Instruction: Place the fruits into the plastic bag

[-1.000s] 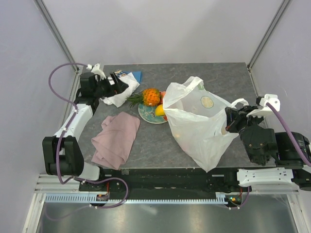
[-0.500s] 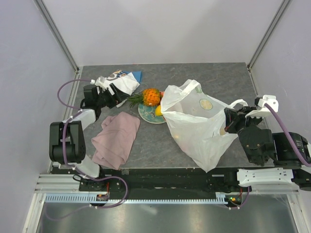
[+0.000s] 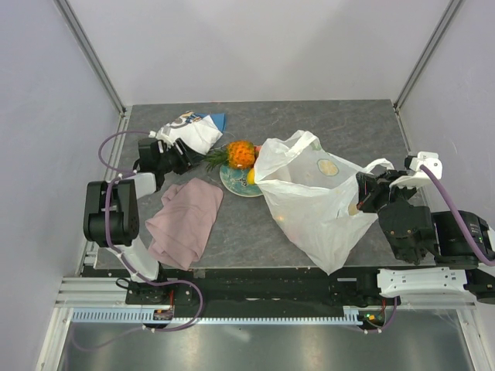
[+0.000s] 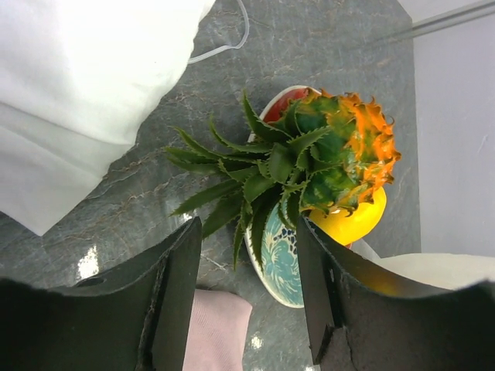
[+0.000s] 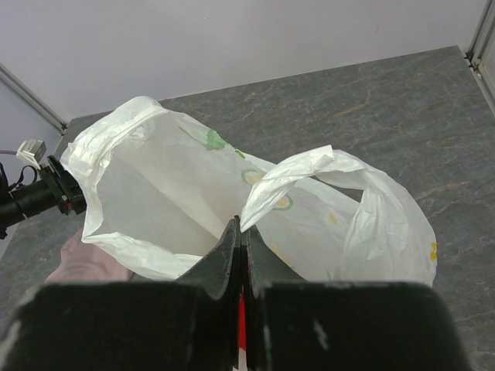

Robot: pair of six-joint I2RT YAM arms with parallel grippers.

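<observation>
**Fruit on the plate, bag held open, first pick not yet made**

Seen from above, a grey table holds a bag lying on its side at the right, its mouth facing left toward a plate. The plate sits just beside the bag's mouth. On it lie a pineapple, its green crown pointing left, and a yellow mango touching the pineapple. A red fruit also shows partly behind the pineapple. Any other fruits are hidden behind the bag's rim or are too small to make out.

The right gripper has its jaws pressed together on a fold of the bag near one handle loop, holding the mouth up and open. The part of the bag's inside that shows in its wrist view holds no fruit. Whether any lies deeper in cannot be told.

The left gripper sits low at the crown end of the pineapple. Its jaws are parted with the leaves between them, and it has hold of nothing.

A pink cloth lies near the left arm, and a white cloth lies behind it.

Judging from this, the task is at its start: the pineapple, mango and red fruit all remain to be bagged.
</observation>
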